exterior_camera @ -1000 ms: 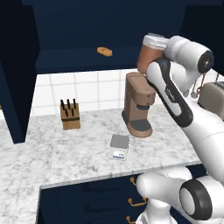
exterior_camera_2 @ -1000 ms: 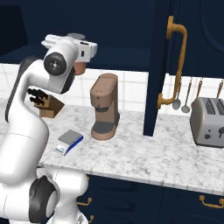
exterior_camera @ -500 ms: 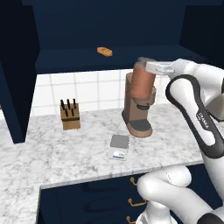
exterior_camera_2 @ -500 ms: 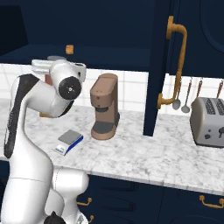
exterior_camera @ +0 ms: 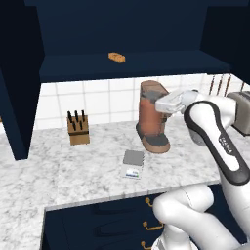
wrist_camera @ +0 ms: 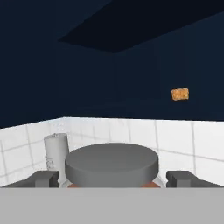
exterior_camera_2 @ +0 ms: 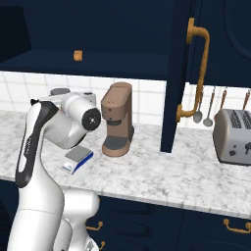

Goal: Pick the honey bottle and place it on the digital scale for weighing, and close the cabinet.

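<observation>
Holding: hand (wrist_camera: 112,177) wide around honey bottle (wrist_camera: 111,164), a finger each side of grey lid
Scale: digital scale (exterior_camera: 133,162) bare, near desk (exterior_camera: 88,171) front edge

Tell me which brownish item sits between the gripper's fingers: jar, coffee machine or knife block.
The honey bottle, the stout jar with a grey lid, flanked by the gripper fingertips. The coffee machine and knife block stand on the counter.
</observation>
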